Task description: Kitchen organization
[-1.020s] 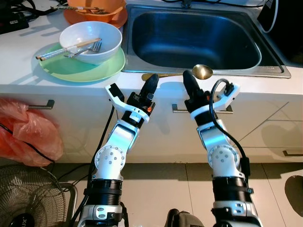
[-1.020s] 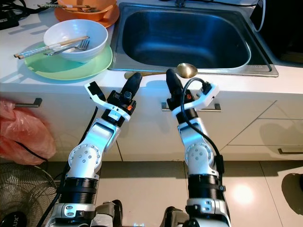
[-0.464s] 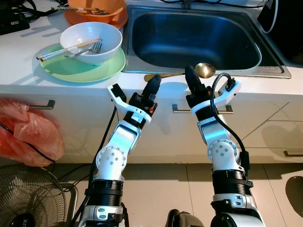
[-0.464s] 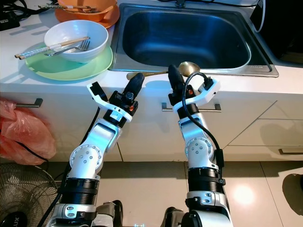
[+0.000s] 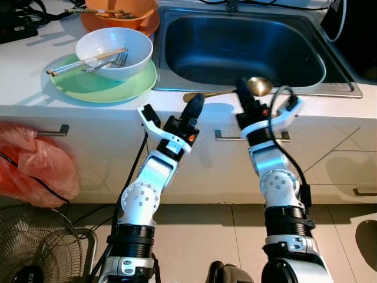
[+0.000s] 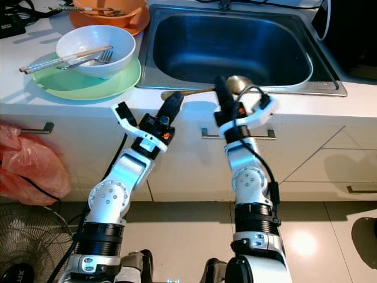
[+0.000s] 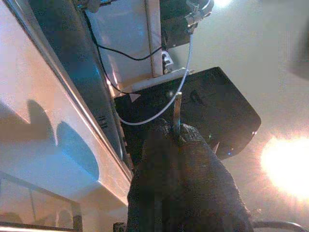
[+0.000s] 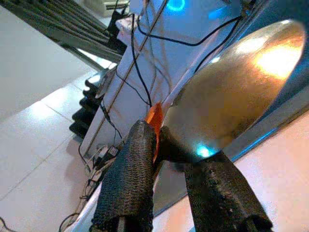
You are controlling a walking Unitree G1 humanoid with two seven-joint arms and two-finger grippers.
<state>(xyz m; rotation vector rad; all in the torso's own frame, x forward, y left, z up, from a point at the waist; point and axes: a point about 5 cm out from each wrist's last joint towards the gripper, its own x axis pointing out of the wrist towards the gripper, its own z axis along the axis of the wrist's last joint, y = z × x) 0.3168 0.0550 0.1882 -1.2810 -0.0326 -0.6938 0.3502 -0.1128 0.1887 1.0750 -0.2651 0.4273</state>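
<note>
spoon [image 5: 258,86] is your landmark: both your grippers hold it in the air above the counter's front edge, gold bowl toward the sink's right half and its thin handle running left. your right gripper [image 5: 242,90] reaches up to the counter edge just left of the spoon's bowl, its black tips gripping the handle next to the bowl, and in the right wrist view the two fingers [image 8: 128,183] stand a narrow gap apart with the bowl of the spoon [image 8: 231,101] right at their tips. your left gripper [image 5: 194,106] points up at the counter edge, holding the far end of the spoon's handle; in the left wrist view its fingers [image 7: 183,188] read as one dark mass closed on the spoon's handle, which sticks out between them. left of the spoon, well apart on the white counter [image 5: 23,71], a white bowl [image 5: 115,53] sits on a green plate [image 5: 88,85], and chopsticks [image 5: 82,61] and a fork [image 5: 112,62] rest across that bowl. beyond that, farther from the spoon, an orange bowl [image 5: 118,15] sits on an orange plate. below the counter, left of both arms, a red plastic bag [image 5: 32,165] hangs by the cabinet front, and a fan [image 5: 35,247] stands on the floor under it.
</note>
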